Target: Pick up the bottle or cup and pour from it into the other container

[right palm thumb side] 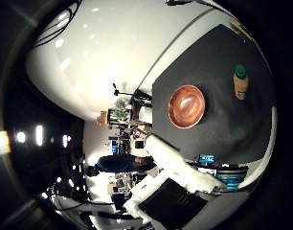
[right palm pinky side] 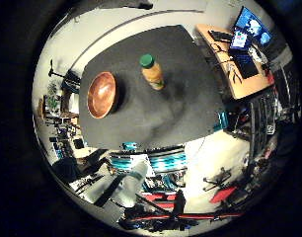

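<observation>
- I am looking down from well above the dark table, and on the left of the pair the wooden bowl is sitting on the tabletop with its mouth facing up; I judge it is there to receive the pour.
- The bowl is standing clear of the table's edges with bare surface around it, which I take as room left for tipping a container over it.
- To its right, the bottle with the green cap is standing upright on the same table, near the bowl but not touching it.
- The bottle's long axis is running vertically, cap end pointing up toward my palm cameras and base planted on the table, so I reckon a grasp round its side suits it best.
- Nothing is being held: my hand is hanging high over the scene, well apart from both things, with one white finger showing roughly straight in the thumb side view, so I am reading the hand as relaxed and empty.
- The pour is not yet begun.
</observation>
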Available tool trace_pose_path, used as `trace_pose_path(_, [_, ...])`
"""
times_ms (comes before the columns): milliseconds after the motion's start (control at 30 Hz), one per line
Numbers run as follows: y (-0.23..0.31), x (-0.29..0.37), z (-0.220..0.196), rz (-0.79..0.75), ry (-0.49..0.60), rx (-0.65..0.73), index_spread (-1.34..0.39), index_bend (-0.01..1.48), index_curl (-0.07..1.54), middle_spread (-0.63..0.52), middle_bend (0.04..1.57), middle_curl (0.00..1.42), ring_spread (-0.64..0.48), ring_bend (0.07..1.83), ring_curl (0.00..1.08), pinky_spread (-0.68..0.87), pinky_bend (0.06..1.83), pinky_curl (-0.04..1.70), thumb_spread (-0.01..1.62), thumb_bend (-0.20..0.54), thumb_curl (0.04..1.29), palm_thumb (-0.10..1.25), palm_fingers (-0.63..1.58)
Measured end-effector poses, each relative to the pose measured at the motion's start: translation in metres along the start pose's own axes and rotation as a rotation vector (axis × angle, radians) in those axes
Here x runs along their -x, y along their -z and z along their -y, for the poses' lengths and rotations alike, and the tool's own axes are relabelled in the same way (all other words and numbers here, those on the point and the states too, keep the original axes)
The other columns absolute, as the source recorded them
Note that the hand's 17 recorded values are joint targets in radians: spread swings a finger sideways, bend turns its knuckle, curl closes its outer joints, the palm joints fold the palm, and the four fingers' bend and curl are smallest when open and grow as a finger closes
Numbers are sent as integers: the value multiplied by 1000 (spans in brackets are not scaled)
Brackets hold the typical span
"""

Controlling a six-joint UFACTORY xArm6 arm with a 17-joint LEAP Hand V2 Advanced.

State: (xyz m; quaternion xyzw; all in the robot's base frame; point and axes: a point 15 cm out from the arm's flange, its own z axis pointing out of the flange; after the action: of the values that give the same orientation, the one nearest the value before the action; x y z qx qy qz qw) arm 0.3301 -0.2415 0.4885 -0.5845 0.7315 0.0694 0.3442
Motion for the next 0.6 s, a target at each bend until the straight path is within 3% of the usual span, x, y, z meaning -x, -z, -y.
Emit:
trace_pose_path(367, [-17,-79,8,43,-85,-38,-280,153,263,71,204,336,190,401,218,422,824,20,965,-30,282,362,42])
trace_pose_path(600, [-31,-107,19,136,-115,-157,-269,163,272,63,231,340,185,399,231,399,796,18,990,-23,298,447,63])
